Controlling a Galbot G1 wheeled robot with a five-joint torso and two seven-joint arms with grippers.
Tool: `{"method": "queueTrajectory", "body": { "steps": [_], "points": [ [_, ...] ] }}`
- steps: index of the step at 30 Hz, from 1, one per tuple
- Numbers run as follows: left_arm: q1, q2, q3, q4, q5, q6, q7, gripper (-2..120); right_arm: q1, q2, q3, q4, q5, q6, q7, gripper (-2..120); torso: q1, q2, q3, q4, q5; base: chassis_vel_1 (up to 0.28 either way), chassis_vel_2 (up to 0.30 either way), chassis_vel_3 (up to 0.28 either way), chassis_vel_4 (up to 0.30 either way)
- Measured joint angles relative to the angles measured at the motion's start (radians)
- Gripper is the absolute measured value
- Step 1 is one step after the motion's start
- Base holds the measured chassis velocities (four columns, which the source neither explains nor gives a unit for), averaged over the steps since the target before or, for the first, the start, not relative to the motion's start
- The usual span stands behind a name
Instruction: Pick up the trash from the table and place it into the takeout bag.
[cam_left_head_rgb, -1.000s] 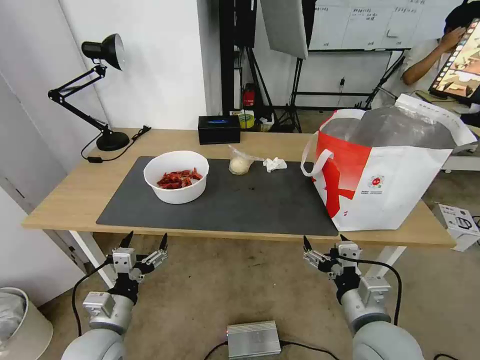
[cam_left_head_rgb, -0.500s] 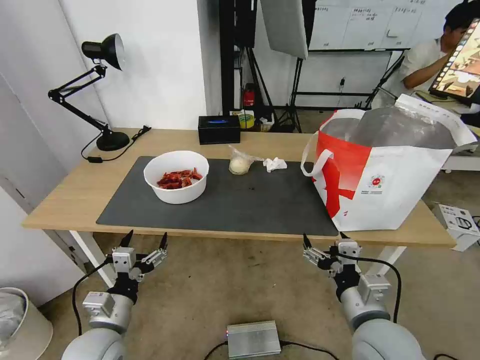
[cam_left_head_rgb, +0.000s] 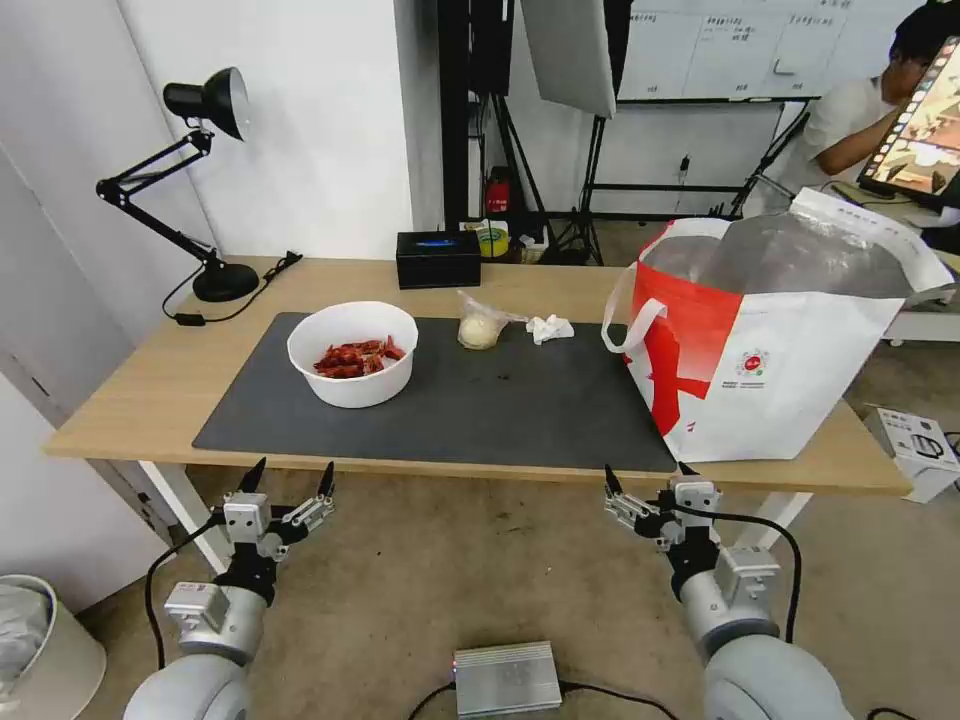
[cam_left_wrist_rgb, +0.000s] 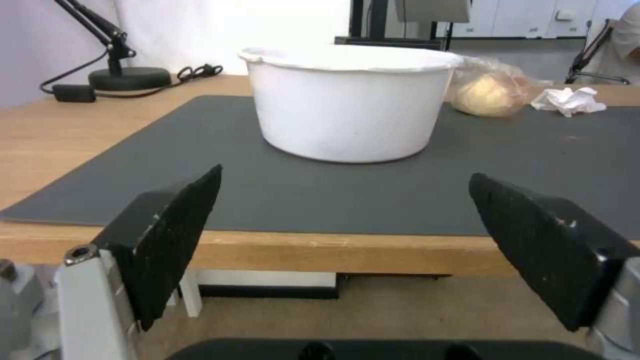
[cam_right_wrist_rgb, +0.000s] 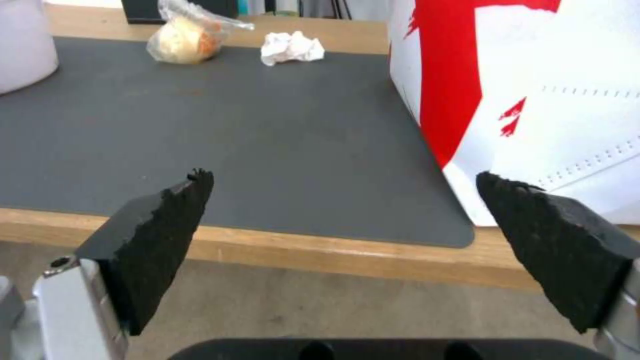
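Hovering just short of table (cam_left_head_rgb: 140, 400) edge, left gripper (cam_left_head_rgb: 289, 478) and right gripper (cam_left_head_rgb: 645, 480) spread

Left wrist view. The left gripper (cam_left_wrist_rgb: 343, 200), fingers (cam_left_wrist_rgb: 170, 235) spread wide and empty, sits slightly above and just short of the table's (cam_left_wrist_rgb: 80, 145) near edge. On the dark grey mat (cam_left_wrist_rgb: 333, 195), a white round bowl (cam_left_wrist_rgb: 350, 102) stands directly ahead. Beyond it to the right lie a small clear bag (cam_left_wrist_rgb: 490, 90) holding a whitish lump and a crumpled white tissue (cam_left_wrist_rgb: 569, 100). A black lamp base (cam_left_wrist_rgb: 130, 77) sits far left.
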Motion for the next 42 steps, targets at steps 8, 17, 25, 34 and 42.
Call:
{"method": "queueTrajectory", "body": {
  "steps": [8,17,25,34,42],
  "points": [
    [0.0,-0.002,0.002,0.004,-0.005,-0.005,-0.001,100,0.006,-0.005,-0.004,-0.001,0.002,0.0,-0.001,100,0.0,0.0,0.0,0.0,0.0,0.0,0.0,0.0,0.0],
    [-0.004,-0.003,0.005,0.012,-0.008,-0.015,-0.002,100,0.048,-0.014,-0.008,-0.017,0.036,0.021,-0.035,100,0.0,0.0,0.0,-0.0001,0.0,0.0,0.0,0.0,0.0],
    [-0.019,0.002,0.017,0.023,-0.018,-0.015,-0.003,100,0.136,-0.025,0.003,-0.051,0.096,0.07,-0.14,100,0.0,0.0,0.0,0.0004,0.0001,0.0,0.0,0.0,0.0],
    [-0.049,0.023,0.043,0.042,-0.022,-0.008,-0.026,100,0.295,-0.034,-0.011,-0.161,0.207,0.106,-0.241,100,0.0,0.0,0.0,0.0,0.0,0.0,0.0,0.0,0.0],
    [-0.044,0.011,0.037,0.042,-0.019,-0.01,-0.027,100,0.48,-0.042,-0.087,-0.285,0.247,0.101,-0.236,100,0.0,0.0,0.0,0.0002,0.0,0.0,0.0,0.0,0.0]
  ]
}}
